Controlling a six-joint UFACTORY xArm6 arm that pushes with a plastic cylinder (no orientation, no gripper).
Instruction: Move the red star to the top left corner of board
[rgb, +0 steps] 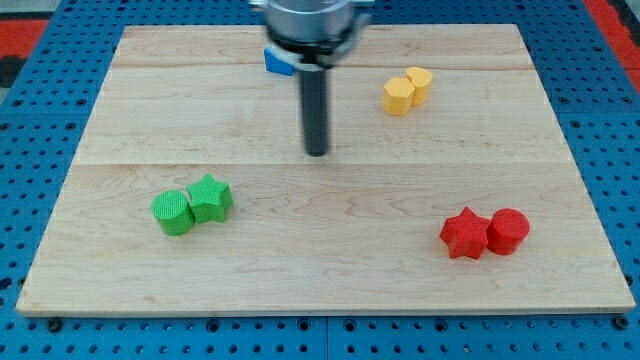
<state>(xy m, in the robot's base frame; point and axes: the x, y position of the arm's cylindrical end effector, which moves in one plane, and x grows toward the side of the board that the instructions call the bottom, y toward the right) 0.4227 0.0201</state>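
Overhead, slightly tilted look at a pale wooden board (330, 270) on a blue pegboard surface (40, 60). Near the board's centre, a little toward its top: my tip (316, 153), the bare end of a dark upright rod, grasping nothing and touching no block. Red star (465, 234) well apart from my tip, toward the view's bottom right, far from the board's top left corner. Red cylinder (508, 230) touching the star on its right side. Toward the view's bottom left of my tip: green star (210, 198), with a green cylinder (173, 212) pressed against its left. Toward the view's top right of my tip: two yellow blocks (407, 90) side by side, touching, shapes hard to tell. Just above my tip, at the board's top edge: blue block (277, 61), mostly hidden behind the arm's housing, shape unclear.
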